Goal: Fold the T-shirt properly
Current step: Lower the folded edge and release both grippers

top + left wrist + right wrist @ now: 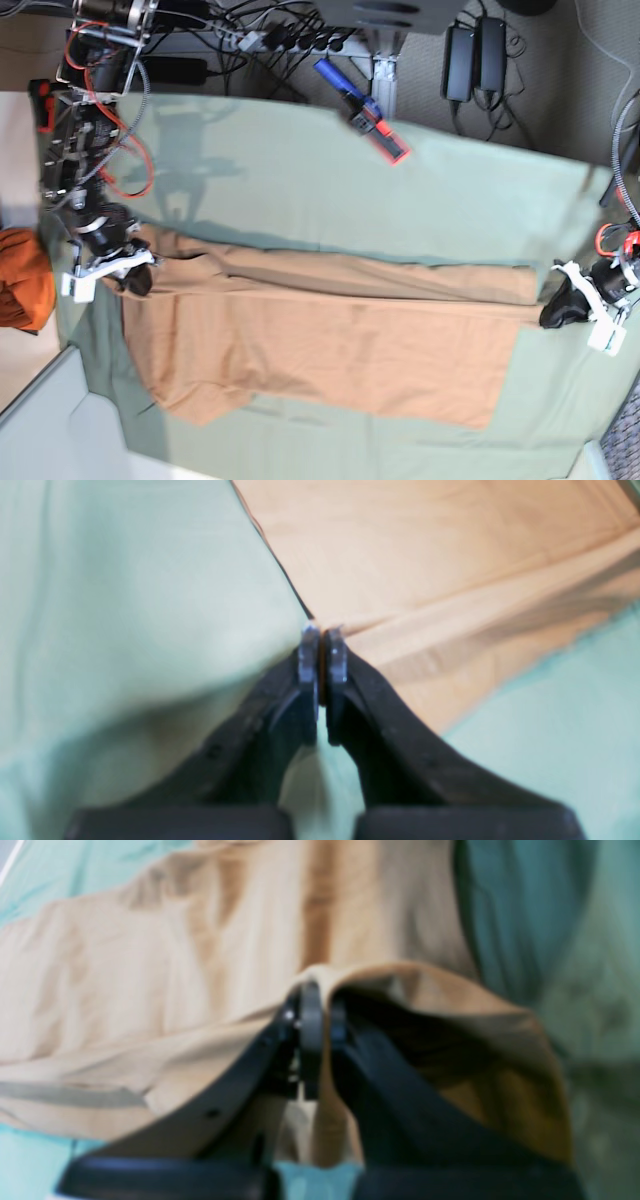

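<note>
The peach-tan T-shirt (330, 335) lies stretched lengthwise across the sage-green cloth (300, 190) covering the surface, with one long edge folded over. The left pincer (322, 640) is clamped on a corner of the shirt, and the right pincer (320, 990) pinches a raised fold at the opposite end.

A large sage-green cloth (300, 190) covers the table, and on it lie the long, partly folded light orange-tan cotton T-shirt (330, 340) and, near the far edge, a blue-and-red tool (362, 110).
</note>
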Robot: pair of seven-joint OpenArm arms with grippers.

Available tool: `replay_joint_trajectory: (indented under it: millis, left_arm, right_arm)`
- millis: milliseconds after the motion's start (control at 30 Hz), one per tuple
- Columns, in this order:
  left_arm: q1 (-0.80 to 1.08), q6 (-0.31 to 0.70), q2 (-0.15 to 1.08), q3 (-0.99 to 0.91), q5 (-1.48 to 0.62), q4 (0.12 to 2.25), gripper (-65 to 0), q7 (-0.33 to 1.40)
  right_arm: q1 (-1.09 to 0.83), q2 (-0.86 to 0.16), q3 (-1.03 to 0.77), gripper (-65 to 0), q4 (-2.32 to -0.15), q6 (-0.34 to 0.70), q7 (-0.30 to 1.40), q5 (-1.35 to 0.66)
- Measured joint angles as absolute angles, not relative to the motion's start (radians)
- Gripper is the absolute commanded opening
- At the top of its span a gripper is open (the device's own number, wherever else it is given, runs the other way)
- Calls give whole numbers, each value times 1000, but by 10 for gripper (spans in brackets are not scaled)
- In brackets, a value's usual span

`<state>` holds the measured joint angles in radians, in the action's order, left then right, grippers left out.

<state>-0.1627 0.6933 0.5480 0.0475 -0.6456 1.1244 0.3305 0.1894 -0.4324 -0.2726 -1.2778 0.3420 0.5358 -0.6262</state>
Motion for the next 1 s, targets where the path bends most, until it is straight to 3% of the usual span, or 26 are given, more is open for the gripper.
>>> replay_joint_trajectory:
  millis: [433,500,567,633,700,733,1000]
  left_arm:
    - [-293,693,541,139,-585,1008,-634,271]
    - [-300,693,541,160,-551,1007,-525,252]
    - [-303,693,541,177,-526,1007,-375,238]
    - [-303,693,540,183,-517,1007,-268,235]
    - [-303,693,541,183,-517,1007,-255,239]
    - [-303,693,542,183,-517,1007,-255,248]
    - [-302,693,551,128,-666,1008,-255,408]
  right_arm:
    - [280,-432,-200,-650,-1180,342,469,-525]
    - [280,-432,-200,-650,-1161,342,450,-503]
    - [280,-432,-200,-650,-1148,342,436,-499]
    - [280,-432,-200,-447,-1139,342,417,-496]
    - [280,-432,-200,-237,-1139,342,411,-488]
    - [280,-432,-200,-203,-1139,342,412,-485]
    - [280,-432,-250,-205,-1168,342,482,-487]
